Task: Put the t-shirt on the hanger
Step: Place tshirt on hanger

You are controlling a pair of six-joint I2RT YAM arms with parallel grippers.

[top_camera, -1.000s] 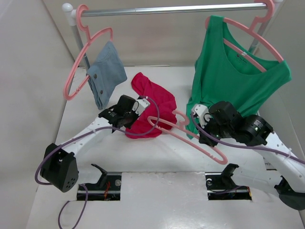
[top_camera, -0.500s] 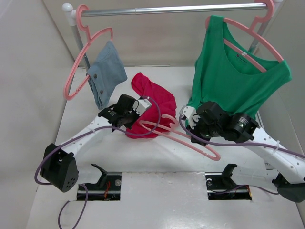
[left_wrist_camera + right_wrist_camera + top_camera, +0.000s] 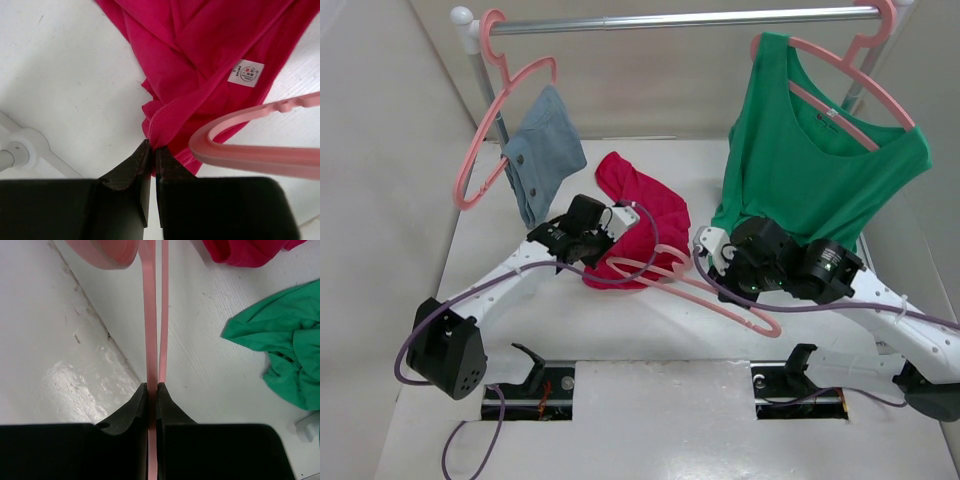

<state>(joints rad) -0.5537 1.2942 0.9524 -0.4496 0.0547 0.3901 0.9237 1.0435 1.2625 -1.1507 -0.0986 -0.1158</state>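
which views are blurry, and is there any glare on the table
left wrist: the hanger near the lens is soft, the t-shirt and its label sharp; right wrist: the hanger's end at the top blurs, a glare patch shines on the table; top external: evenly lit, sharp, soft shadows.

crimson t-shirt [image 3: 645, 215] is lying crumpled on the white table [image 3: 650, 335], label showing | pink hanger [image 3: 260, 156] is overlapping its near edge

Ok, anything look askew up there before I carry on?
Blue-grey cloth hangs bunched on one arm of its steeply tilted pink hanger at the rail's left end. Green top's hem lies crumpled on the table.
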